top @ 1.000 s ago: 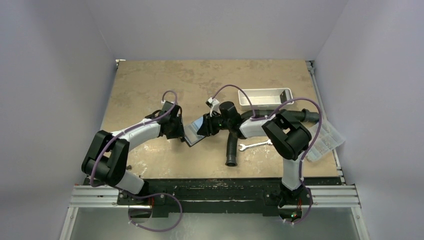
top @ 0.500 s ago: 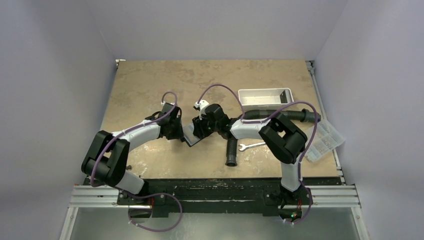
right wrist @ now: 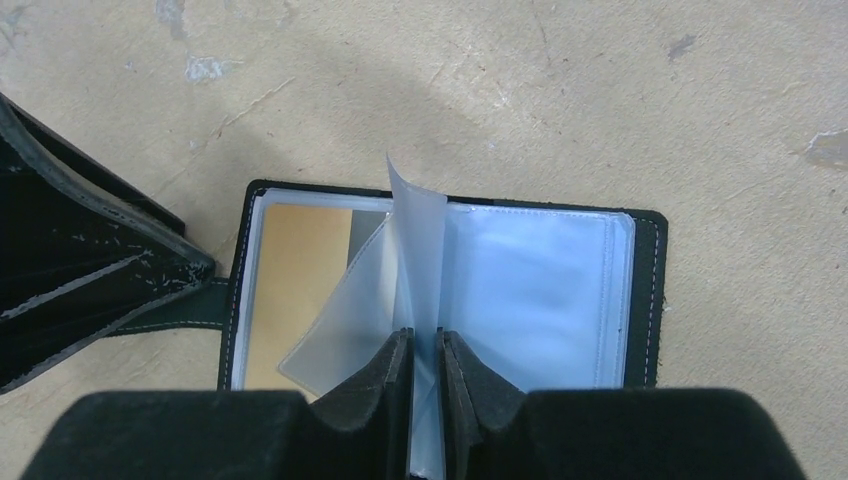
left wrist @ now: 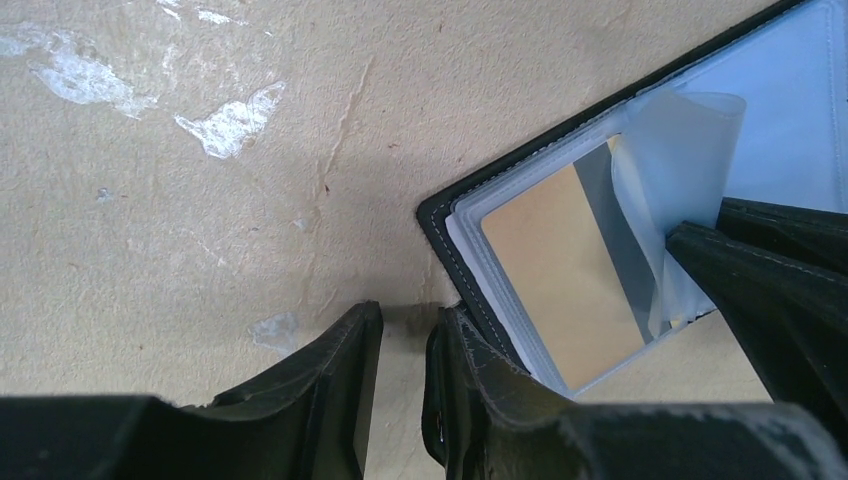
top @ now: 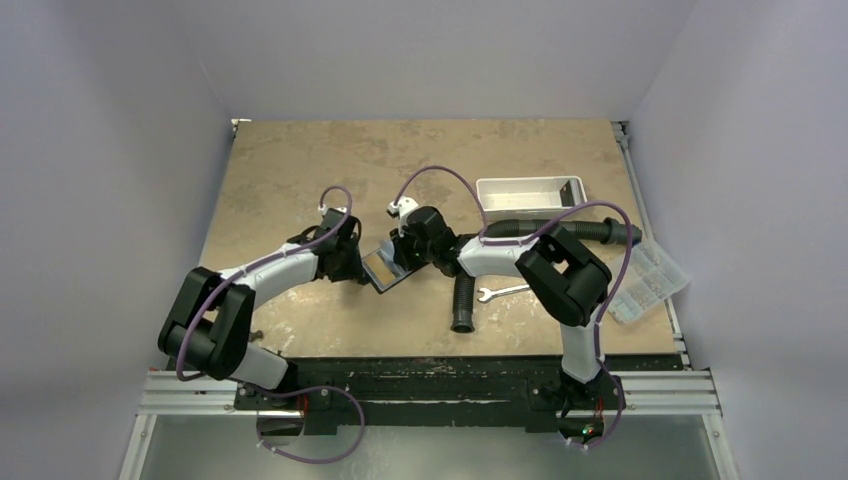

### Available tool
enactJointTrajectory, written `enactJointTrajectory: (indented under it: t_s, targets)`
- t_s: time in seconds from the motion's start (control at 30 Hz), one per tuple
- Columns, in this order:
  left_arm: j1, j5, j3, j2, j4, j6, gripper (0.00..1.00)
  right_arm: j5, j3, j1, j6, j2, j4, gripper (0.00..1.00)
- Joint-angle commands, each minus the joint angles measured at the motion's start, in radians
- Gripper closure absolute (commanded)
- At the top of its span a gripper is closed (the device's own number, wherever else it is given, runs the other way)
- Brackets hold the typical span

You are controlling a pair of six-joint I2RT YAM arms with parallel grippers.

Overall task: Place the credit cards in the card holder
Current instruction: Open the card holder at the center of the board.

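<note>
The left gripper (left wrist: 404,335) has its jaws nearly together, with one finger on the corner of the open holder (right wrist: 650,300), which lies mid-table. I can't tell if it grips. A tan card (left wrist: 560,285) lies inside the holder. The right gripper (right wrist: 425,340) pinches a clear page (right wrist: 418,250) upright. I think a pocket is being opened. Next, a card must slide in straight. No loose cards show.
</note>
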Motion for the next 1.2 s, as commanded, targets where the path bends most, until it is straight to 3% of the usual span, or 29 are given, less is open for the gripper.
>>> enactJointTrajectory:
  t_s: [0.0,0.23,0.4,0.57,0.77,1.03,1.17]
  targets:
    - [0.008,0.015,0.013,-0.05,-0.011,0.003,0.69,-0.023,-0.014,-0.007,0.019,-0.009,0.003,0.79]
    - [0.017,0.093,0.102,-0.084,0.043,-0.03,0.67,-0.057,-0.037,-0.017,0.039,-0.026,0.04,0.77]
    - [0.018,0.138,0.146,0.012,0.1,-0.055,0.7,-0.094,-0.046,-0.03,0.047,-0.033,0.051,0.76]
    - [0.018,0.194,0.105,0.064,0.159,-0.118,0.8,-0.09,-0.052,-0.036,0.047,-0.043,0.052,0.76]
    - [0.017,0.189,0.026,0.013,0.202,-0.155,0.81,-0.096,-0.055,-0.04,0.047,-0.048,0.055,0.75]
    - [0.017,0.33,0.007,0.117,0.369,-0.193,0.85,-0.11,-0.057,-0.042,0.049,-0.052,0.06,0.74]
    - [0.017,0.334,0.02,0.117,0.405,-0.202,0.85,-0.118,-0.098,-0.059,0.074,-0.099,0.101,0.66]
